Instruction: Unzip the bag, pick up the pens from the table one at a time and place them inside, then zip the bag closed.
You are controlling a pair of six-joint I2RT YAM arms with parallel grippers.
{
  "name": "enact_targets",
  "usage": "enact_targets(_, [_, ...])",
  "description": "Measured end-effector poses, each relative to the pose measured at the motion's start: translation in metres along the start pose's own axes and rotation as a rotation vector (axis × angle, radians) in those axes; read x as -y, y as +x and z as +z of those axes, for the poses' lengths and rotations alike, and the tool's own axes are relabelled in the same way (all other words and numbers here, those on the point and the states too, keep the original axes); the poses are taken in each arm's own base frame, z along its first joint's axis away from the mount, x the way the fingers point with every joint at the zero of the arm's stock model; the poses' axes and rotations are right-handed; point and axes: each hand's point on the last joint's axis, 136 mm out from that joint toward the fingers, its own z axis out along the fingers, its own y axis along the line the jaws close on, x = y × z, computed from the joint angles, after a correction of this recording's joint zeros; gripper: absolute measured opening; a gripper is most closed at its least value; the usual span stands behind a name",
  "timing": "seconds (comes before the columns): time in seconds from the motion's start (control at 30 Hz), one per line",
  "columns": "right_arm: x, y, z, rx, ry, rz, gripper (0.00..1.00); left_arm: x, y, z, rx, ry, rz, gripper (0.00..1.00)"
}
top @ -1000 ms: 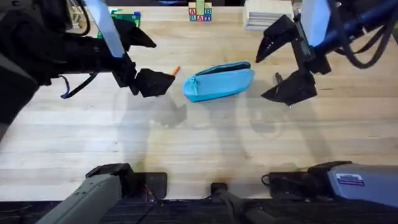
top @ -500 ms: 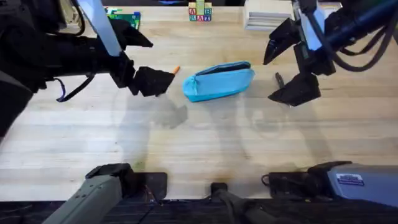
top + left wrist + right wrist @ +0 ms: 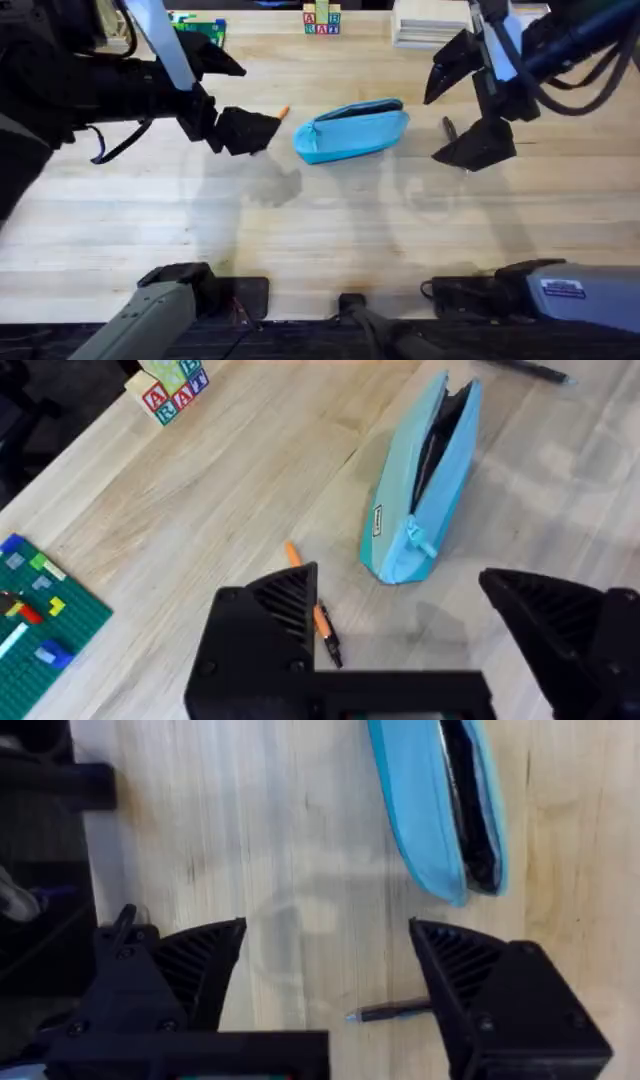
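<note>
Bag [image 3: 352, 130] lies unzipped, long axis 3-to-9 o'clock, pull at 9; your claws [image 3: 215, 95] [image 3: 462, 100] gape wide, empty.

I am operating in a robotics lab: a wood-grain desk [image 3: 330, 220] carries alphabet blocks [image 3: 321, 20], a green brick baseplate [image 3: 35, 620] and two arm bases mounted along its near edge.

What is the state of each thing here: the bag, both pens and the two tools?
bag: unzipped, mouth gaping, lying on the table, nothing visible inside.
orange pen: lying on the table beside the bag's pull end, not held.
black pen: lying on the table past the bag's other end, not held.
left tool: open, empty, over the orange pen.
right tool: open, empty, over the black pen.
</note>
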Motion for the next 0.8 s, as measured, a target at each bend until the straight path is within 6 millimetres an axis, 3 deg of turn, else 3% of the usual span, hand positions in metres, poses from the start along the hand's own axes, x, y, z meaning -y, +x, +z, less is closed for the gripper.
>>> enact_targets(0.33, [-0.012,-0.001,0.000,0.011,-0.050,0.033,0.994,0.000,0.000,0.000,0.000,0.000,0.000,0.995])
enact_targets(0.53, [0.019,-0.011,-0.001,0.054,0.072,-0.020,0.996,0.000,0.000,0.000,0.000,0.000,0.000,0.995])
enact_targets(0.8, [0.020,-0.012,-0.001,0.059,0.076,-0.020,0.995,0.000,0.000,0.000,0.000,0.000,0.000,0.995])
